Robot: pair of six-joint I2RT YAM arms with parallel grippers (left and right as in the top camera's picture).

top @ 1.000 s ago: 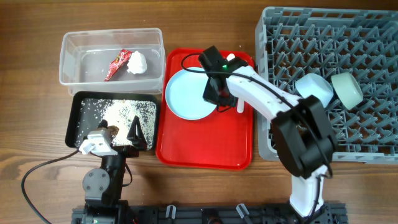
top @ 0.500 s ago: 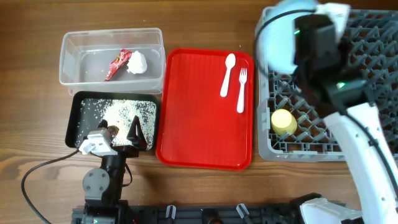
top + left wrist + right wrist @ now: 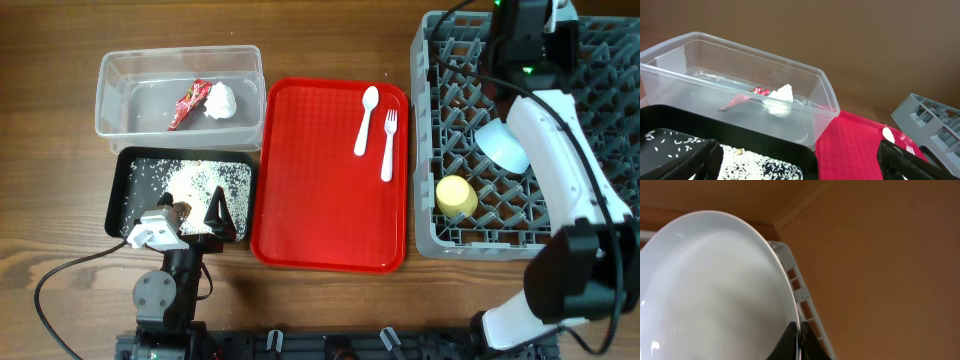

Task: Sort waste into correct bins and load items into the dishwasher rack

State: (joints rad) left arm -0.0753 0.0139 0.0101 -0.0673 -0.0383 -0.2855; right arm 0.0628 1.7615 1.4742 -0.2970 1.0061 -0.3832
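Moved: right end effector [image 3: 799,337] is farther toward the far edge of the rack [image 3: 610,70] than half a second ago, uncovering the light-blue bowl [image 3: 502,146].
Right end effector: clamped on the rim of the plate [image 3: 715,290].
Left end effector [image 3: 197,218]: fingers spread over the black tray [image 3: 115,190] of crumbs [image 3: 195,180].
Rack: holds the bowl and the yellow cup [image 3: 456,195].
Red tray [image 3: 320,200]: spoon [image 3: 367,118] beside fork [image 3: 388,145].
Clear tub [image 3: 140,100]: sachet [image 3: 187,103] touching tissue [image 3: 220,100].
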